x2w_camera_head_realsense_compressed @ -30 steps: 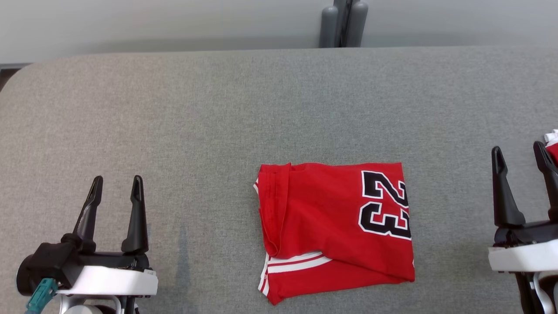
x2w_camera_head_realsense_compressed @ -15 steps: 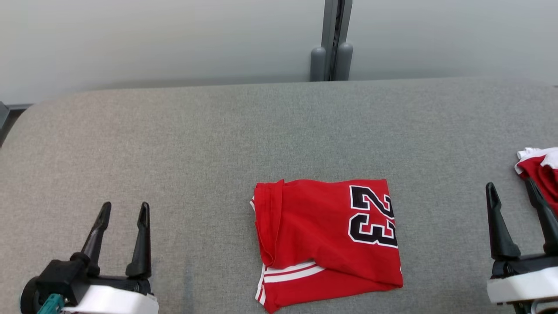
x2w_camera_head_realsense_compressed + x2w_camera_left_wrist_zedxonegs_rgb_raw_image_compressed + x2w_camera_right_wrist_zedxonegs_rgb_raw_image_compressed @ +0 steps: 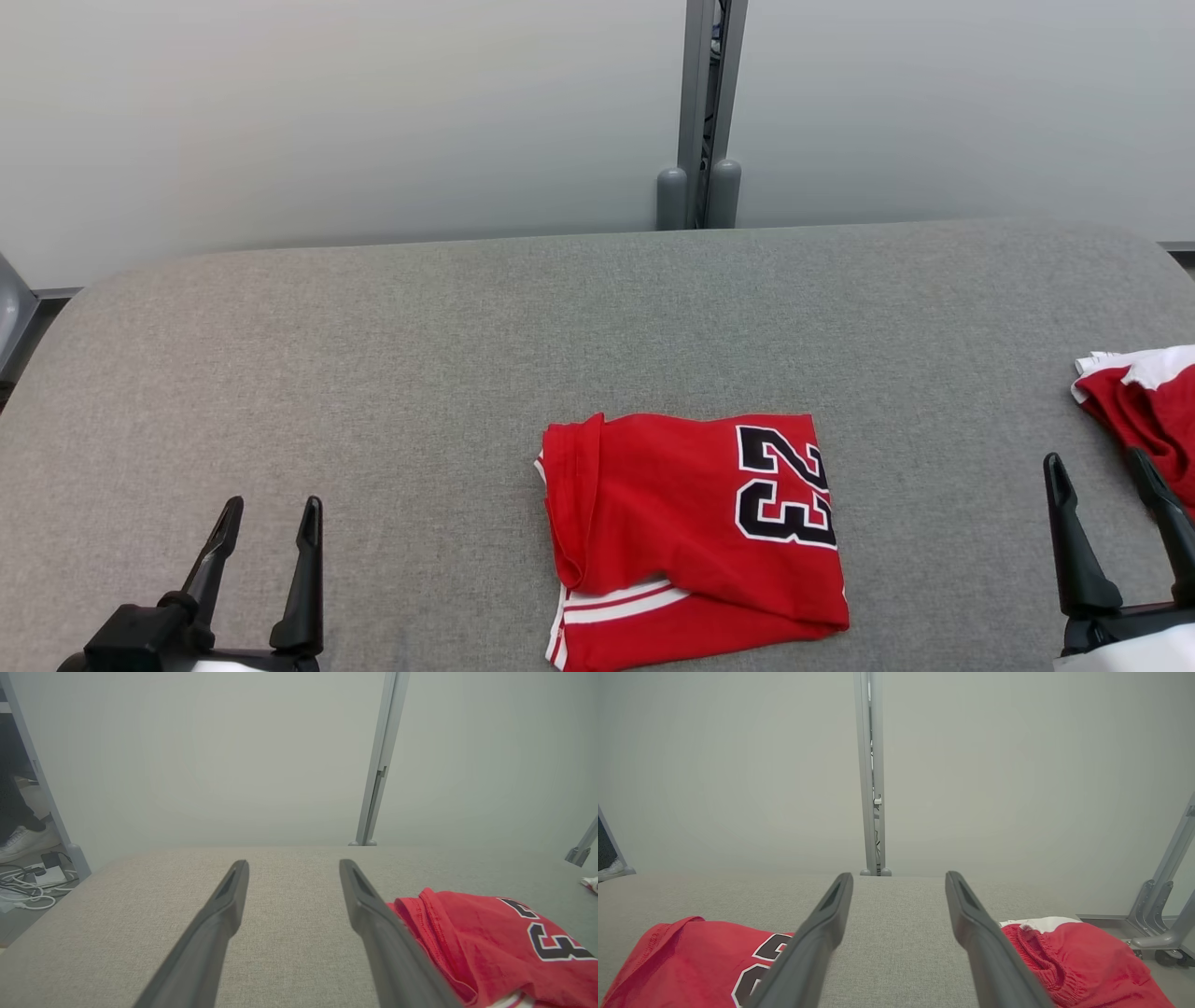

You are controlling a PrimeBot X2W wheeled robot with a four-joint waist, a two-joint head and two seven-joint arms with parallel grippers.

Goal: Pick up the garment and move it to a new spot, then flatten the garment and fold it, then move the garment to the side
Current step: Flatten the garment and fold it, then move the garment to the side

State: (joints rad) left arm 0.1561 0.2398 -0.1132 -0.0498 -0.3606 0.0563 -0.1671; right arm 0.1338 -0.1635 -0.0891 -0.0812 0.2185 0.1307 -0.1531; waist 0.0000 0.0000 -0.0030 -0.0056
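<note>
The red number-23 jersey lies folded in a rectangle at the middle of the grey padded table. My left gripper and right gripper stand wide and empty, well apart from it. Folding looks done; I judge only the move aside is left.

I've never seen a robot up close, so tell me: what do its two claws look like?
The left claw and right claw look alike: each has two long, slim, matte black fingers tapering to narrow tips, with a hollow slot near each tip, rising from a black base.
</note>
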